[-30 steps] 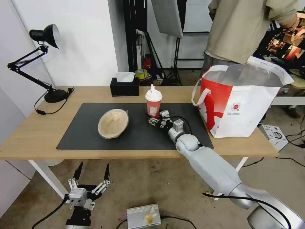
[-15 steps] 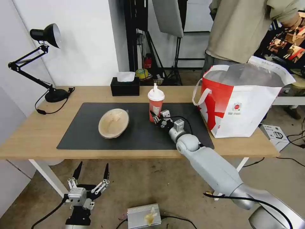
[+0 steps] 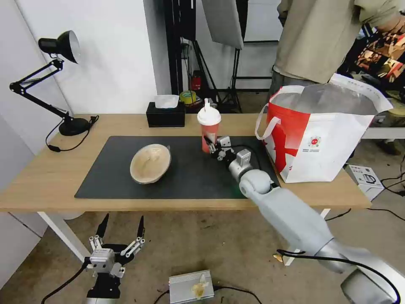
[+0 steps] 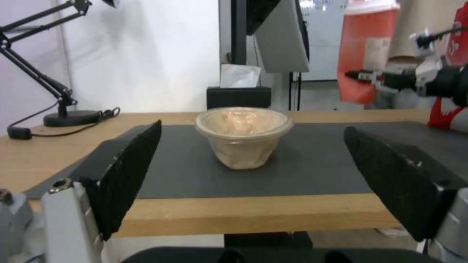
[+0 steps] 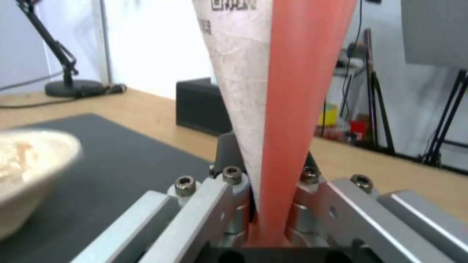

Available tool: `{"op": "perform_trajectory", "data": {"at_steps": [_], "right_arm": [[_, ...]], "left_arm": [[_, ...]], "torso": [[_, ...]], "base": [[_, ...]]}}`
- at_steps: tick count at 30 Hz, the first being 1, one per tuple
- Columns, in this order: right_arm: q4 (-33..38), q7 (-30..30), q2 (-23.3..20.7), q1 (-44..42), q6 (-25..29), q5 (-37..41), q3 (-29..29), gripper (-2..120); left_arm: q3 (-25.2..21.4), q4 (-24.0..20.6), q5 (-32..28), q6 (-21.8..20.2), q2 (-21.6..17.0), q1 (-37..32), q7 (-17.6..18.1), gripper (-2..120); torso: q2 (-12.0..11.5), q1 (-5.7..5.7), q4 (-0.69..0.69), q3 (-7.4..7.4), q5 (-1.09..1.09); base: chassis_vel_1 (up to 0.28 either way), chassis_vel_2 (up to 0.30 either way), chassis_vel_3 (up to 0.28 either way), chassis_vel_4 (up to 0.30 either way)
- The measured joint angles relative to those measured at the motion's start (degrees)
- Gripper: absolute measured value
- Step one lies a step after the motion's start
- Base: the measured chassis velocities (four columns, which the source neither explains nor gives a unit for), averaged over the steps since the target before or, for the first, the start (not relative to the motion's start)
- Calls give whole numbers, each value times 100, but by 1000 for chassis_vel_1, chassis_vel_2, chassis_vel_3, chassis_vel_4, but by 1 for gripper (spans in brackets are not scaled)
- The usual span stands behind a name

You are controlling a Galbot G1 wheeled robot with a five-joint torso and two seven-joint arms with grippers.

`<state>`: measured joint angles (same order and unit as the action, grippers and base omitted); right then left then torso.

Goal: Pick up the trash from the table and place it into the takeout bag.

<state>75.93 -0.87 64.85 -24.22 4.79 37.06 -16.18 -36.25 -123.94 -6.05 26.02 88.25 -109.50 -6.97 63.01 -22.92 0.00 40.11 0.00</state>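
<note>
My left gripper (image 3: pixel 121 228) is in front of the table (image 3: pixel 38 177) edge, jaws spread wide and holding nothing. On the dark grey mat (image 3: pixel 109 173) the tan oval bowl (image 3: pixel 150 163) sits upright. Further right, my right gripper (image 3: pixel 212 146) is clenched on the lower part of the red cup (image 3: pixel 209 129), which I hold above the mat. The takeout bag (image 3: pixel 325 139) stands open at the table's right end.

Red cup (image 5: pixel 273 91): white label with a QR-style code, print illegible. Takeout bag (image 3: pixel 320 139): round red logo above small lettering, unreadable.
</note>
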Motion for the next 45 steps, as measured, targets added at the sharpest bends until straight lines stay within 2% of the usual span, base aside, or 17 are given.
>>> {"op": "perform_trajectory", "data": {"at_steps": [11,14,15,19,20,23,24,26,27,30,32,35,36,37,45], "right_arm": [[602,58,-442,213,-131,246,-113,5],[1046,111,-864,397,-264,486,-147,4],[1046,111,-864,397,-264,486,-147,4],[1576,98,-1454,654,-428,824,-162,4],[1576,98,-1454,654,-428,824,-162,4],[2024,-80,-2091,1059,-570,1215,-163,4],[2024,-80,-2091,1059,-570,1215,-163,4],[2306,-330,-2605,1339,-743,1487,-104,4],[2306,-330,-2605,1339,-743,1487,-104,4],[2540,-756,-3300,1624,-1010,1661,62,4],[2582,-834,-3431,1669,-1068,1678,103,4],[2716,-1074,-3944,1792,-1286,1712,313,4],[2716,-1074,-3944,1792,-1286,1712,313,4],[2756,-1198,-4211,1815,-1439,1713,487,4],[2726,-1593,-4791,1789,-1791,1454,1006,4]], "left_arm": [[20,-17,0,4,-28,9,-1,100],[27,-65,0,8,-68,-1,-2,100],[27,-65,0,8,-68,-1,-2,100],[50,-117,0,16,-126,-17,-4,100],[50,-117,0,16,-126,-17,-4,100],[84,-125,0,29,-199,-2,-16,100],[84,-125,0,29,-199,-2,-16,100],[110,-144,1,55,-230,-5,-105,100],[110,-144,1,55,-230,-5,-105,100],[136,-169,9,101,-272,-37,-150,100],[141,-187,12,104,-291,-49,-157,100],[129,-279,6,112,-397,-117,-162,100],[129,-279,6,112,-397,-117,-162,100],[92,-333,-19,124,-477,-168,-162,100],[29,-463,-123,144,-690,-272,-161,100]], "torso": [[0,0,0,0,0],[1,0,0,0,1],[1,0,0,0,1],[1,0,-1,-1,1],[1,0,-1,-1,1],[1,0,0,-1,0],[1,0,0,-1,0],[1,1,0,-1,1],[1,1,0,-1,1],[1,0,-1,-1,1],[1,1,-1,-1,1],[2,1,-1,-1,1],[2,1,-1,-1,1],[1,1,-1,-1,1],[2,1,-1,-1,1]], "base": [[0,0,0,0],[0,0,0,0],[0,0,0,0],[0,0,0,0],[0,0,0,0],[0,0,0,0],[0,0,0,0],[0,0,0,0],[0,0,0,0],[0,0,0,0],[0,0,0,0],[0,0,0,0],[0,0,0,0],[0,0,0,0],[0,0,0,0]]}}
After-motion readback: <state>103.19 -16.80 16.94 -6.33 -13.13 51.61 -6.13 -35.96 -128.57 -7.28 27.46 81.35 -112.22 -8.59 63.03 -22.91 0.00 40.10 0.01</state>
